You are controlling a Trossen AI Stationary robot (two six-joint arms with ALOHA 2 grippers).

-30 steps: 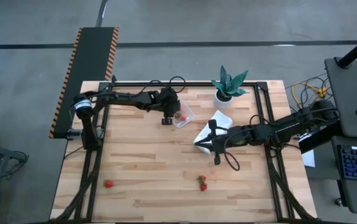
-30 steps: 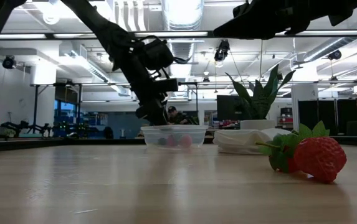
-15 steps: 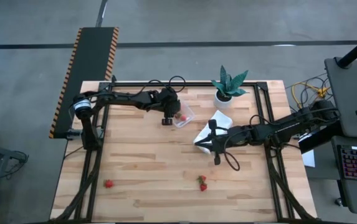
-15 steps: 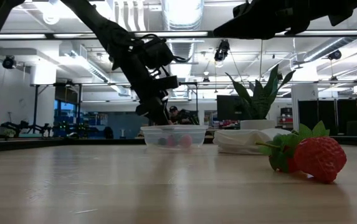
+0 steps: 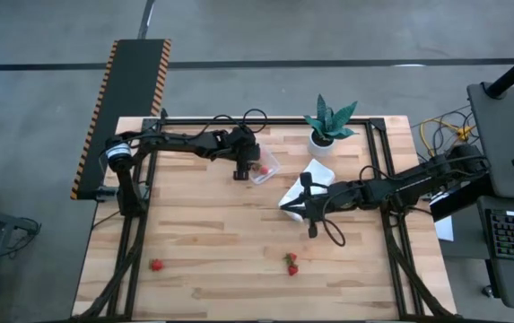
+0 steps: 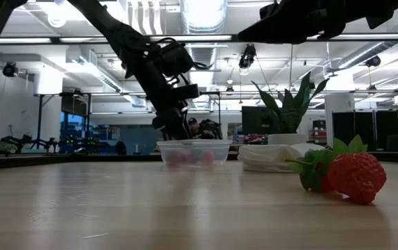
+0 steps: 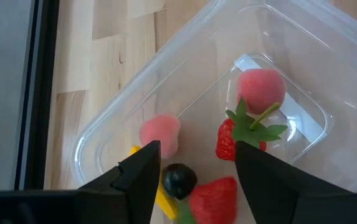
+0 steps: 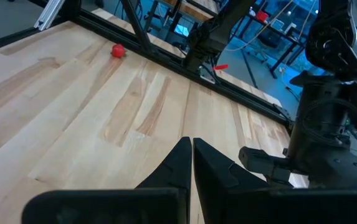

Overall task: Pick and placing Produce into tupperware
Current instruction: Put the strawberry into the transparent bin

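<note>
Left gripper (image 7: 194,163) spread empty over tupperware (image 7: 103,130); produce (image 7: 260,90) just dropped in, low view shows pieces shifted. Three strawberries left on bench.

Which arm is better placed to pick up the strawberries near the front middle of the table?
Probably the right: its pincer hangs closer to those strawberries, while the left pincer is open over the tupperware.

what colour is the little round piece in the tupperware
Dark, near black: the round piece in the tupperware, clearest in the left wrist view.
</note>
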